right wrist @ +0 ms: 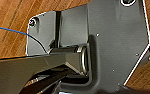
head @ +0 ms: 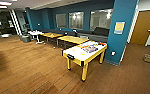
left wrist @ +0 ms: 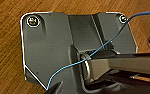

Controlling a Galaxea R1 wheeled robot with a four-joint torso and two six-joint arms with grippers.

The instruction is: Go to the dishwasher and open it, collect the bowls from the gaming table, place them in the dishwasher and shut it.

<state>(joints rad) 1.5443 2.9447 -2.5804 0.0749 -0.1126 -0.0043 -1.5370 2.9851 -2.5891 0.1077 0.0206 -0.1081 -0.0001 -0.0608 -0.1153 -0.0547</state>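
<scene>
Gaming table (head: 84, 53) at approx 1 o'clock in head view, mid-room on wood floor (head: 23, 67): glossy white top, yellow edge and legs, dark patch on near end. On top: two small yellow-green spots, prob. the bowls (head: 78, 52), near the centre, apart from each other; too blurred to tell contents. Beyond them, toward far end, a colourful flat clutter (head: 90, 47), items not readable.

Arms: left wrist view looks down over dark plate (left wrist: 48, 47) and jointed bar to wood floor, blue cable (left wrist: 98, 48) crossing the plate. Right wrist view much the same, plate (right wrist: 116, 37) over floor, blue cable (right wrist: 13, 30) at one side. Jaws: cannot tell, either side.

Around: teal pillar (head: 121, 30) just beyond table's far end, at 1–2 o'clock, pale notice (head: 119, 27) on it, wall socket low down. Brown door (head: 143, 27) at 2 o'clock. Yellow wood-topped tables (head: 72, 39) in a row behind gaming table, toward 12 o'clock; small white table (head: 35, 33) at 11. Dark sofa (head: 101, 32) under windows on teal back wall. Floor betw. camera and gaming table open, carpet (head: 131, 72) on the 3–4 o'clock side.
</scene>
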